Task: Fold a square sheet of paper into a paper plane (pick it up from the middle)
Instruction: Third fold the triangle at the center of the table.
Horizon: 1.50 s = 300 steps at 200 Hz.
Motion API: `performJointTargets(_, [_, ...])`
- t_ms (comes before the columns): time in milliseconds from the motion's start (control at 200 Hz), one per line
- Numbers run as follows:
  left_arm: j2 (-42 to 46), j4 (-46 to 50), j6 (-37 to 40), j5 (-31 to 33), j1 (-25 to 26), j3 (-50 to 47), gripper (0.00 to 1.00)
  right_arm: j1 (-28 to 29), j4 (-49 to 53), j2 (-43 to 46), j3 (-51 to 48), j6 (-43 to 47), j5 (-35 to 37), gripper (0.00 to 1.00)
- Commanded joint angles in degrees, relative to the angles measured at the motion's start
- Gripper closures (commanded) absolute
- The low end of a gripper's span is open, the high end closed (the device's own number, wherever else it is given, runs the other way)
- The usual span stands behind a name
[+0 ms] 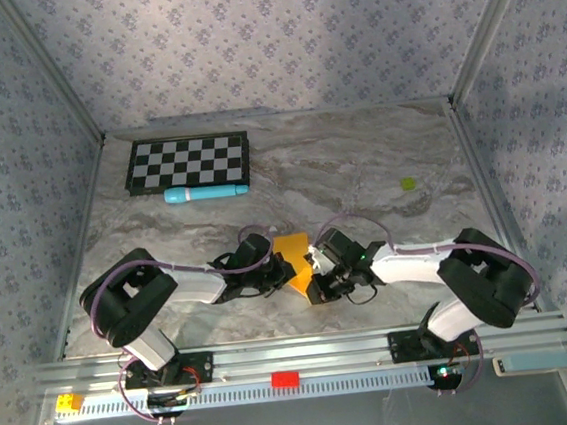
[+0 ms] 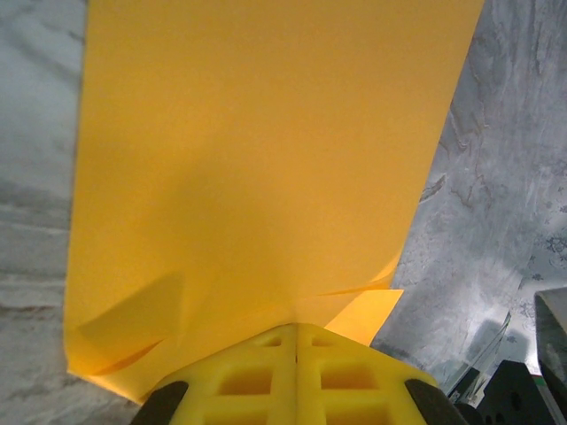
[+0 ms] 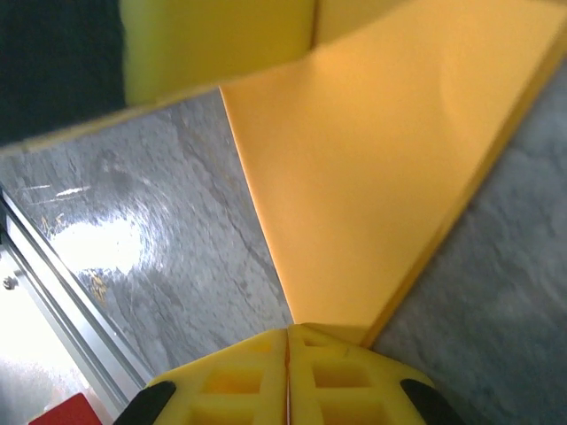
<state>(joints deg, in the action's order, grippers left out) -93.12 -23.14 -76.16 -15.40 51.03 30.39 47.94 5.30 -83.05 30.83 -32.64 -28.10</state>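
Square sheet of paper (image 1: 293, 262): in the top external view you will find it as plain orange paper, folded to a smaller pointed shape. It lies low over the marble table (image 1: 359, 165) near the front edge, directly between the left gripper (image 1: 281, 269) and the right gripper (image 1: 315, 267), which meet it from either side. Well behind it you have a black-and-white checkerboard (image 1: 188, 162) with a light-blue cylinder (image 1: 205, 192) just in front of it, and a tiny yellow-green bit (image 1: 408, 184) far to the right. A red block (image 1: 284, 378) and a yellow block (image 1: 69, 402) sit on the front rail.

Left wrist view: the paper (image 2: 266, 159) spreads away from the left gripper (image 2: 296, 332). Its yellow fingers are pressed together on the near edge. You can see small creases beside the grip, and a second layer peeks out at lower right.

Right wrist view: the paper (image 3: 372, 177) narrows to a point that runs into the right gripper (image 3: 288, 335), whose fingers are just opening around it. A doubled edge shows along the right side. The left gripper's yellow finger (image 3: 221, 44) sits on the far end.
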Motion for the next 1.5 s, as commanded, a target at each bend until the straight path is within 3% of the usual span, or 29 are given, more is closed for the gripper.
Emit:
performJointTargets(0, [-1.71, 3.58, 0.05, 1.78, 0.31, -0.07, 1.0, 0.29, 4.88, 2.85, -1.68, -0.99, 0.48, 0.91])
performJointTargets(315, [-1.84, 3.44, 0.04, 1.51, 0.32, 0.18, 1.0, 0.09, 8.69, 9.62, 2.47, 0.51, 0.09, 0.9])
performJointTargets(680, [-2.67, 3.26, 0.04, 1.15, 0.41, 0.95, 1.0, -0.16, 2.79, -5.34, 10.93, -2.51, -0.29, 0.9])
performJointTargets(880, [-2.73, 3.24, 0.24, 0.9, 0.39, 1.07, 1.0, -1.34, 2.12, -7.83, 7.86, -4.78, 2.95, 0.91])
performJointTargets(1239, [-2.05, 0.28, 1.56, -0.91, -0.68, 4.38, 0.98, -3.84, -2.28, -7.76, 0.0, -8.27, 0.39, 0.95])
performJointTargets(1349, [0.39, 3.15, 3.87, -0.31, -0.75, 6.49, 0.93, -4.58, -2.21, -7.14, -0.16, -8.32, 0.54, 0.95])
performJointTargets(1494, [2.48, 6.09, 4.54, 1.6, -0.32, 5.99, 0.94, -5.05, -2.47, -6.71, -0.06, -9.42, 1.12, 0.96])
